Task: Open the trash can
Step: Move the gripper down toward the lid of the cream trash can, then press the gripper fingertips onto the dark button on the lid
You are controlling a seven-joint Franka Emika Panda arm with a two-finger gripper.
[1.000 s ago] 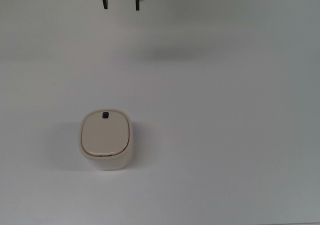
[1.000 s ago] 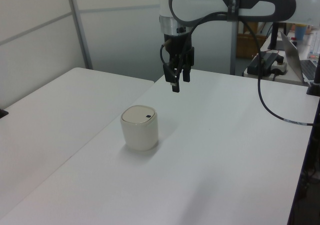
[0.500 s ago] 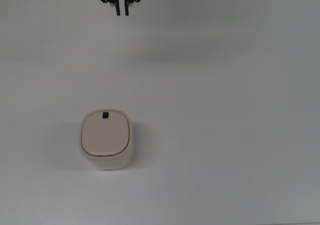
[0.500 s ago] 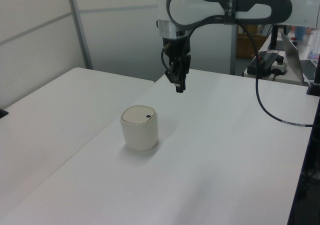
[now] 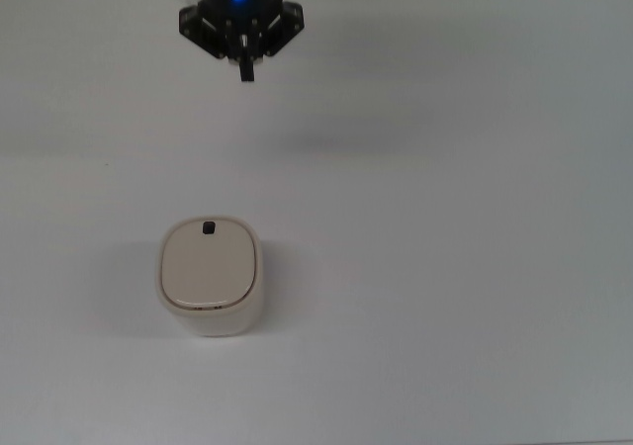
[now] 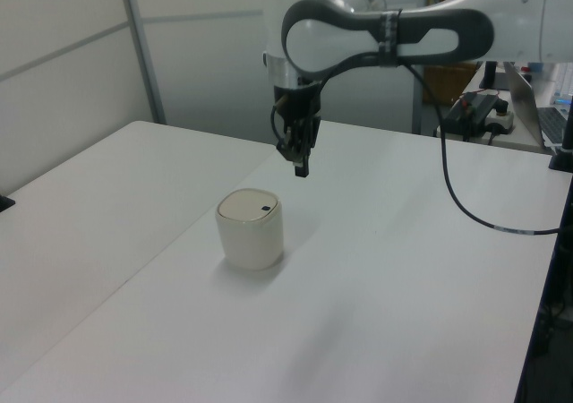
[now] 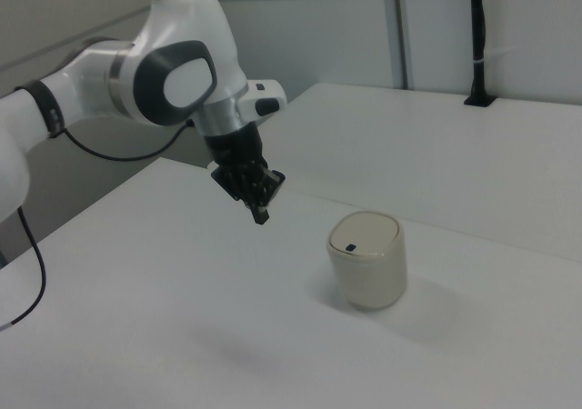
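A rounded-square cream plastic trash can with smooth flat beige lid stands on the matte white table; above, apart, the black gripper hangs, jaws pressed together.

The trash can is looking like smooth matt plastic (lid beige), sitting on a matt white table.

No readable text, label, brand, number or sign is shown on any surface in the three views; nothing legible is carried by the objects or the arm.
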